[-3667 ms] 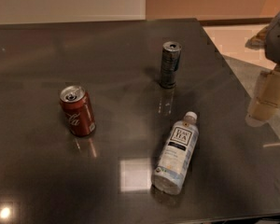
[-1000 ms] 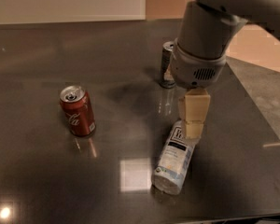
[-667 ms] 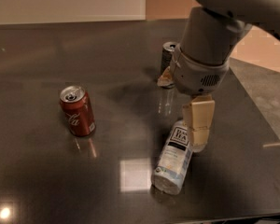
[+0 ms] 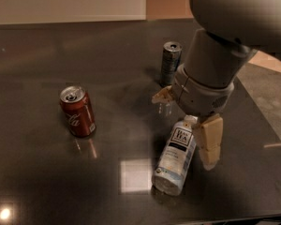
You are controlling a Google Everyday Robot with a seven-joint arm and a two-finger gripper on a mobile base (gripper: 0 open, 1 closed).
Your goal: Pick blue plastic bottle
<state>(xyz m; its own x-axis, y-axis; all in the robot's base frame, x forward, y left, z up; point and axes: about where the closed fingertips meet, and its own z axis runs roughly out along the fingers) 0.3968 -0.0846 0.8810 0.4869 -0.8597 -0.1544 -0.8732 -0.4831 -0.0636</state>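
The blue plastic bottle (image 4: 175, 159) lies on its side on the dark table (image 4: 42, 172), with its base toward the front edge and its cap end under the arm. My gripper (image 4: 183, 131) hangs from the big grey wrist and is down over the bottle's cap end. It is open: one tan finger (image 4: 210, 142) shows to the right of the bottle's neck, the other finger (image 4: 162, 95) to the upper left. The cap shows just below the wrist. Whether the fingers touch the bottle does not show.
A red cola can (image 4: 77, 110) stands upright at the left. A slim dark grey can (image 4: 170, 63) stands upright just behind the wrist. The table's right edge (image 4: 267, 125) runs close to the arm, with lighter floor beyond.
The arm came in from the right edge to stand over the bottle. In the last second the gripper sank lower around the bottle's cap end. The bottle and cans have not moved.
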